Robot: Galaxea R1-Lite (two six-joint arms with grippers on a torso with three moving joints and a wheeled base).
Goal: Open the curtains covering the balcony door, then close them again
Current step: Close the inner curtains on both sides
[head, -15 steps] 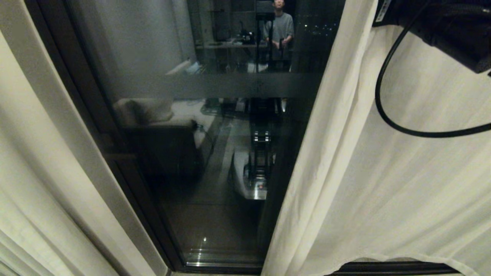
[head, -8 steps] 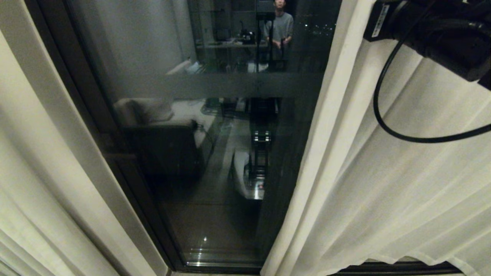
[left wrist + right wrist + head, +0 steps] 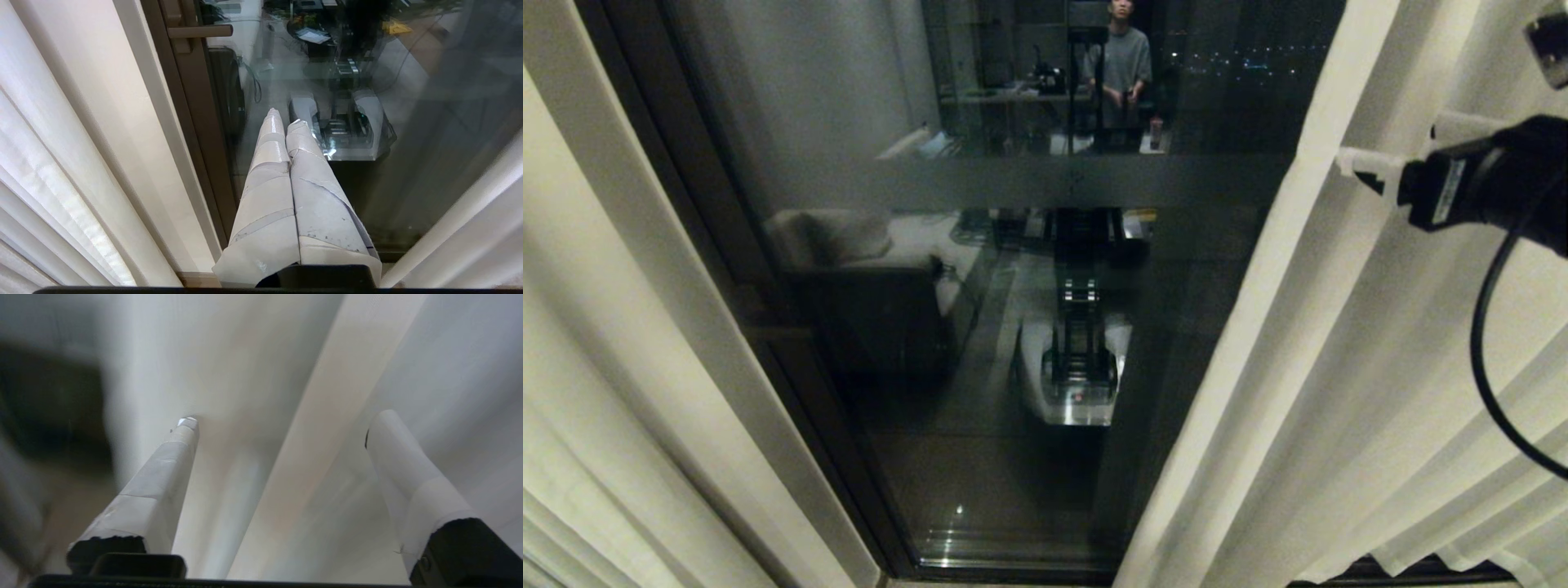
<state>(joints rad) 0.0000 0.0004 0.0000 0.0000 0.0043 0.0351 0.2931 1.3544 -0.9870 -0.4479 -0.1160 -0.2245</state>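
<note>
The balcony door [image 3: 1013, 327] fills the middle of the head view, its dark glass crossed by a frosted horizontal band and bare between the curtains [image 3: 1339, 367], which hang drawn apart at either side. The right gripper [image 3: 282, 420] is up at the right, against the inner folds of the right panel, its fingers [image 3: 392, 449] spread wide with cloth lying between and behind them but nothing pinched. A black cable [image 3: 1486, 367] loops down from that arm across the fabric. The left gripper [image 3: 286, 118] hangs low before the glass beside the door's brown frame [image 3: 192, 122], its taped fingers pressed together and empty. In the pane, a person [image 3: 1123, 65] is reflected standing by a table.
</note>
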